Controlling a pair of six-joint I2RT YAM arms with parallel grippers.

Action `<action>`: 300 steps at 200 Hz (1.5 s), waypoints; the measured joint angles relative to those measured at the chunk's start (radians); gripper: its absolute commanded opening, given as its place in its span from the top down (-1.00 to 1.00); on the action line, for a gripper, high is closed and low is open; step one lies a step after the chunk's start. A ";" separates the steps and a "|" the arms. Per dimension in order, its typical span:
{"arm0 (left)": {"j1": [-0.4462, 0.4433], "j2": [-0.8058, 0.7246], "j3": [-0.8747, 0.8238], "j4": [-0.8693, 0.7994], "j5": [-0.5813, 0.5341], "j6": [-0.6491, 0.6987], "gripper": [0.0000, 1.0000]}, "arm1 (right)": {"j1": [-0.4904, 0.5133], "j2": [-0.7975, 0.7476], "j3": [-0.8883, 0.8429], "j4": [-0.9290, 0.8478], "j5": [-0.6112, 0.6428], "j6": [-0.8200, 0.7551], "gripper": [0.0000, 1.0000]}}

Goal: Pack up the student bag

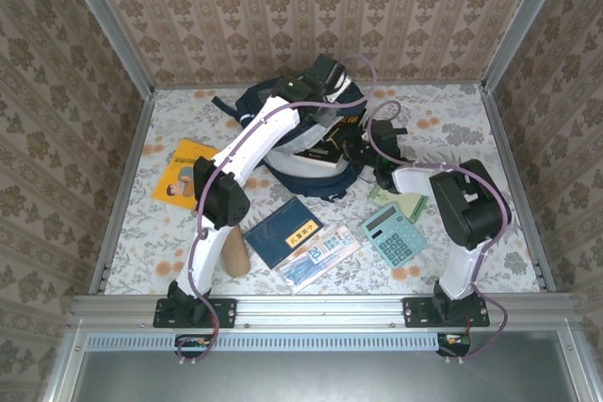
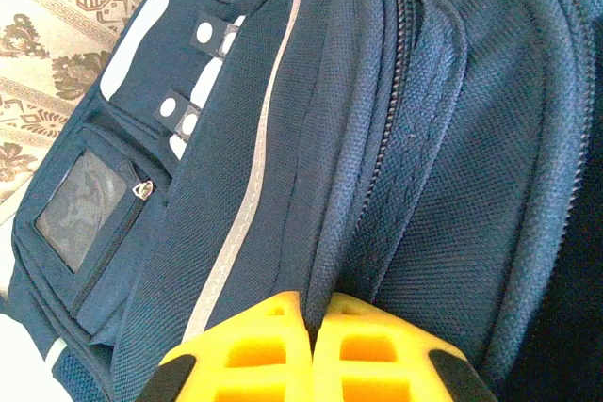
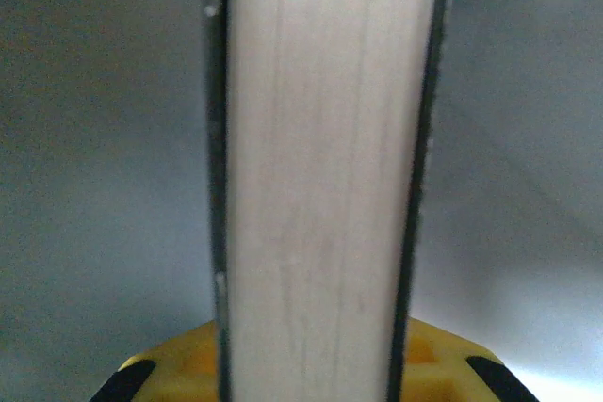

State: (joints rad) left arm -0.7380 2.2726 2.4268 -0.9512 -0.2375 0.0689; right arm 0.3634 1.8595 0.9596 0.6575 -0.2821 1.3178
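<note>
Yellow left tool (image 2: 316, 350) pinches the rim of the large navy fabric student bag (image 2: 424, 138) at twelve o'clock; right tool (image 3: 316, 374) clamps a dark-covered book (image 3: 320, 138) inside. Next, probably: lower, release.

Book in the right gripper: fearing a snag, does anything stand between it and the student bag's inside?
Nothing visible does: pale lining flanks the book; the left gripper pinches the rim of the student bag.

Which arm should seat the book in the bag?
Right. Its jaws are shut on the book, page edge toward the camera, with what looks like pale lining around it. The left jaws pinch a fold of the student bag, likely holding it open.
</note>
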 measured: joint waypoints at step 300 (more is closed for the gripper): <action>0.041 -0.016 0.017 0.011 0.065 -0.092 1.00 | 0.195 0.515 0.539 0.080 0.745 0.154 -0.37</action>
State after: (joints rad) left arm -0.6968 2.2570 2.4439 -0.9398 -0.1726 -0.0235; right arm 0.5579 2.3741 1.4986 0.7376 0.4625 1.4723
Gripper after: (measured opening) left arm 0.046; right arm 0.685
